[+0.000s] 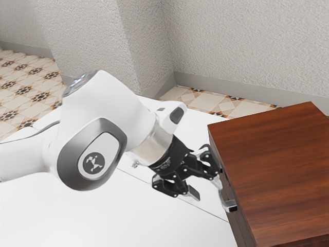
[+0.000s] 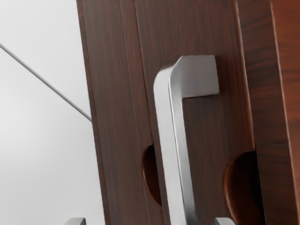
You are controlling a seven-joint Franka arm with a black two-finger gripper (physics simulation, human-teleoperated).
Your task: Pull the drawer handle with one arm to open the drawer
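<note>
As our black two-finger gripper (image 1: 204,179) hangs wide open, the brushed silver bar handle (image 1: 227,199) on the dark brown wooden drawer (image 1: 277,170) sits at its four o'clock: we'd centre, close firmly, pull straight back

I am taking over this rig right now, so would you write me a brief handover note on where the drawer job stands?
Gripper: jaws open, holding nothing. It faces the cabinet front just short of the drawer handle, which sits nearer the right jaw in the wrist view.
Things: the metal handle is on the front of the brown wooden cabinet, which stands on the white table.
Done: the gripper is close to the handle.
Left: move in, shut on the handle and pull the drawer out. The drawer does not look pulled out yet.
</note>
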